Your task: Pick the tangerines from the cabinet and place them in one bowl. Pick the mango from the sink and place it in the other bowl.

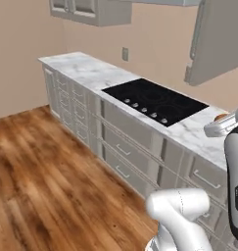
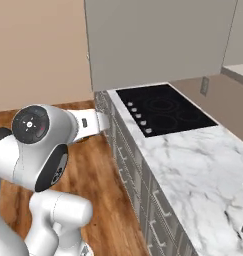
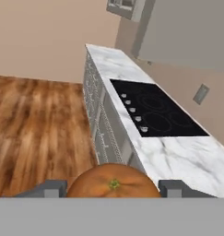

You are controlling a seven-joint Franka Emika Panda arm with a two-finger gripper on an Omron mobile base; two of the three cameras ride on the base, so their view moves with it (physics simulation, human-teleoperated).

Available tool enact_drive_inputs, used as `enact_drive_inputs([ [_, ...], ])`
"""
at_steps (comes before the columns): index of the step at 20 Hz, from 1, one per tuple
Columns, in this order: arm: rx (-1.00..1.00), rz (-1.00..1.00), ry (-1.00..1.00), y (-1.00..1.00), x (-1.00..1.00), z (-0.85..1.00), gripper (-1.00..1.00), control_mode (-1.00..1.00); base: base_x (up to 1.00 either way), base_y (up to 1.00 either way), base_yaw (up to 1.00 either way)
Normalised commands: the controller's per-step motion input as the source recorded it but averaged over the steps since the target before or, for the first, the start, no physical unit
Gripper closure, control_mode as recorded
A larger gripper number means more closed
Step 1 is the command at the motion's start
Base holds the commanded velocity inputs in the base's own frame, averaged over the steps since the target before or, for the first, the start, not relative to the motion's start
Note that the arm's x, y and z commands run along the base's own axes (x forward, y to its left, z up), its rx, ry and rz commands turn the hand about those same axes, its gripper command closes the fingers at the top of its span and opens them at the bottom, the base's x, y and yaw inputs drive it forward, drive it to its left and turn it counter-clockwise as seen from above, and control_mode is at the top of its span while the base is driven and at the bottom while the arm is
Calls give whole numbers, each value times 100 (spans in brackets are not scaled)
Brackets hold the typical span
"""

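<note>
Between the two dark finger tips at six o'clock in your hand view sits a tangerine [image 3: 113,182], its stem dimple facing the camera; the jaws of the gripper [image 3: 113,188] are closed on it, one tip on each side of the fruit. Past the fruit you look down along a long marble tabletop [image 3: 187,159] that runs from about five o'clock up toward eleven o'clock, with a black cooktop [image 3: 157,115] set into it near the centre and a row of small knobs along its near edge. Grey drawer fronts [image 3: 104,129] face the wood floor [image 3: 35,124], which fills the nine o'clock side.

From your left base view, the same tabletop [image 1: 91,71] crosses from ten o'clock to four o'clock, the cooktop [image 1: 157,100] sitting just right of centre. A sliver of orange, the tangerine [image 1: 221,117], shows at three o'clock, right against the pale wrist of the arm [image 1: 233,162], above the tabletop beyond the cooktop's right end. An open grey cabinet door [image 1: 216,41] hangs at one o'clock, its long handle on the left edge.

From your right base view, that cabinet door [image 2: 158,40] spans twelve o'clock, above the cooktop [image 2: 165,110]. The arm [image 2: 40,145] bulks at eight o'clock, a white link reaching toward the tabletop [image 2: 193,170] edge.
</note>
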Motion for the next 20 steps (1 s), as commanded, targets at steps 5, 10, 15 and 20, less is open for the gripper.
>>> enact_drive_inputs([
  [5, 0, 0, 0, 0, 0, 0, 100, 100, 0, 22, 47],
  [10, 0, 0, 0, 0, 0, 0, 100, 100, 0, 23, 46],
  [15, 0, 0, 0, 0, 0, 0, 100, 100, 0, 24, 46],
  [20, 0, 0, 0, 0, 0, 0, 100, 100, 0, 24, 45],
])
